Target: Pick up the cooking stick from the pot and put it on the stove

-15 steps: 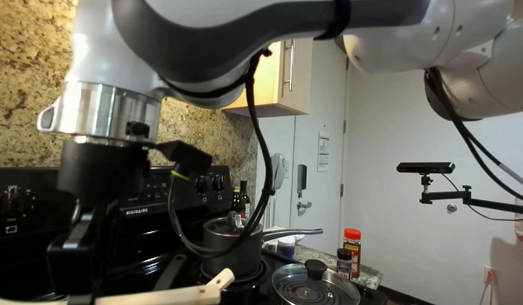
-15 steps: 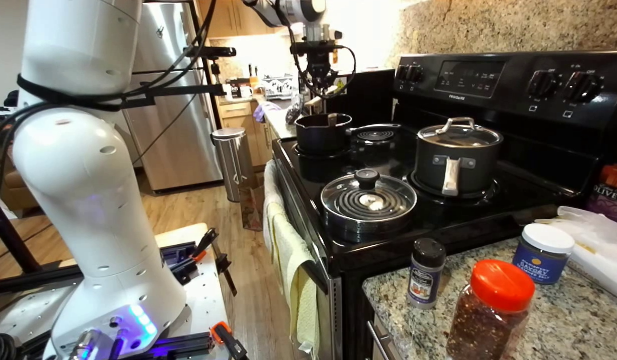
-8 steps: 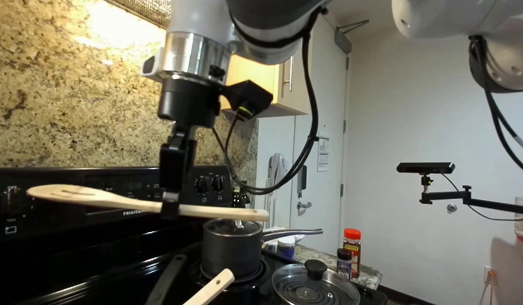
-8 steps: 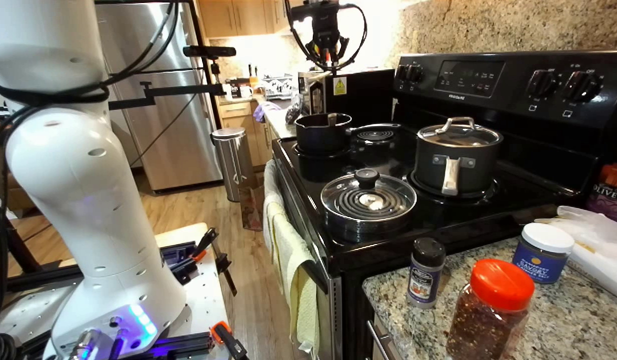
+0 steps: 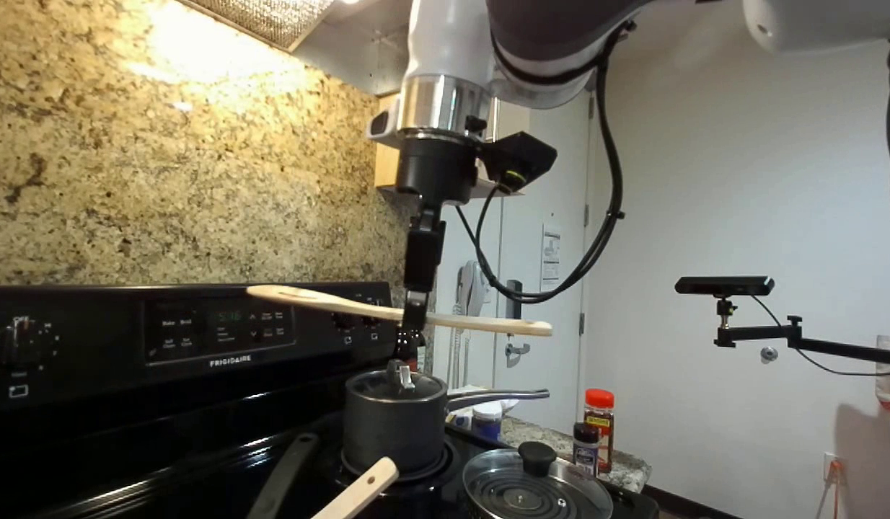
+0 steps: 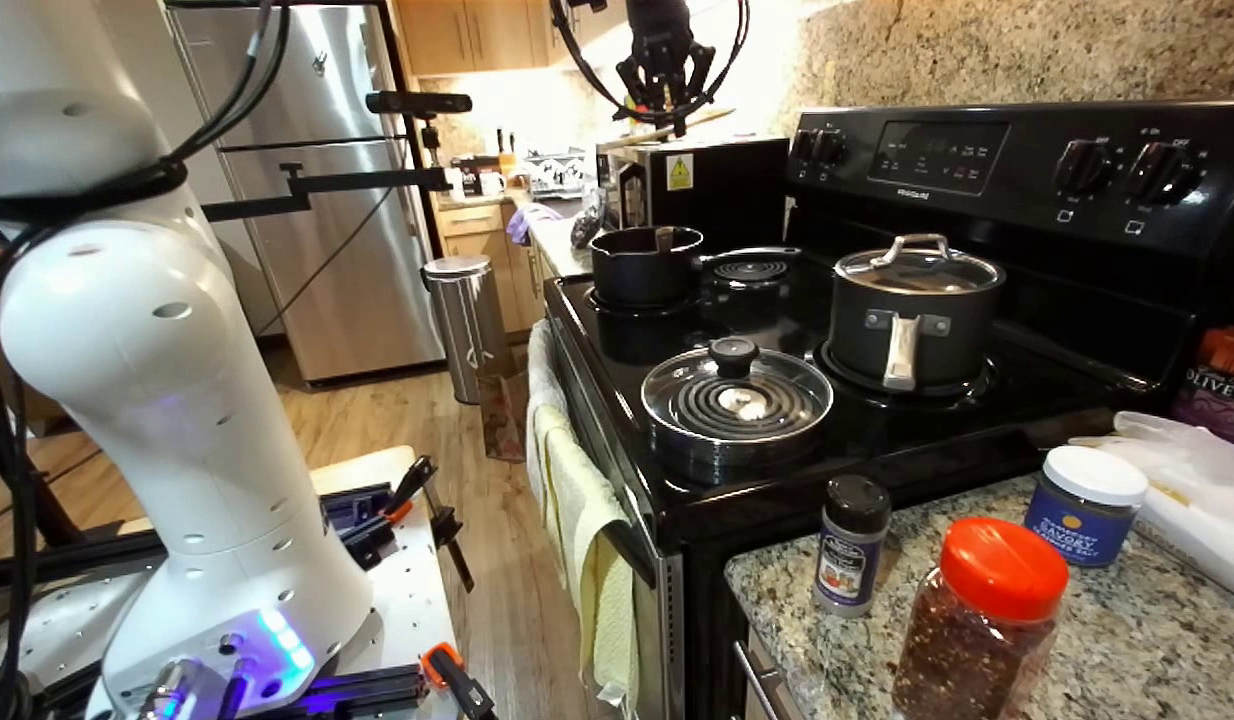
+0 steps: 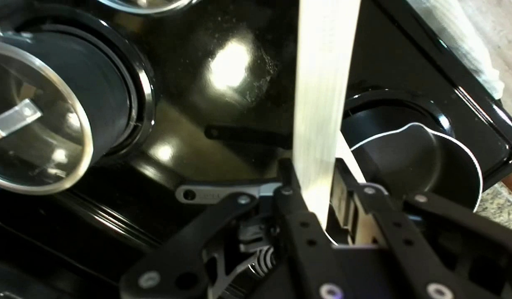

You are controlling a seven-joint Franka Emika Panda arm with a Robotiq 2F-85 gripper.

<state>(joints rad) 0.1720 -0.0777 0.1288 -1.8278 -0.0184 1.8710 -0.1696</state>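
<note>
The cooking stick (image 5: 488, 326) is a long pale wooden utensil, wider and slotted at one end. My gripper (image 5: 416, 313) is shut on its middle and holds it nearly level, high above the stove (image 6: 767, 325). The stick also shows in an exterior view (image 6: 715, 117), below the gripper (image 6: 667, 115). In the wrist view the stick (image 7: 324, 83) runs up from between the fingers (image 7: 314, 176). The pot (image 6: 637, 270) stands open on a front burner, apart from the stick. It shows to the right of the fingers in the wrist view (image 7: 418, 162).
A second wooden utensil (image 5: 360, 490) leans in the open pot. A lidded pot (image 6: 917, 335) stands on a back burner. A glass lid with a black knob (image 6: 737, 395) lies on a front burner. Spice jars (image 6: 987, 620) stand on the granite counter.
My gripper has risen with the cooking stick in it, away from the open pot. It has also moved rightward in both exterior views. The pots and the lid have not moved.
</note>
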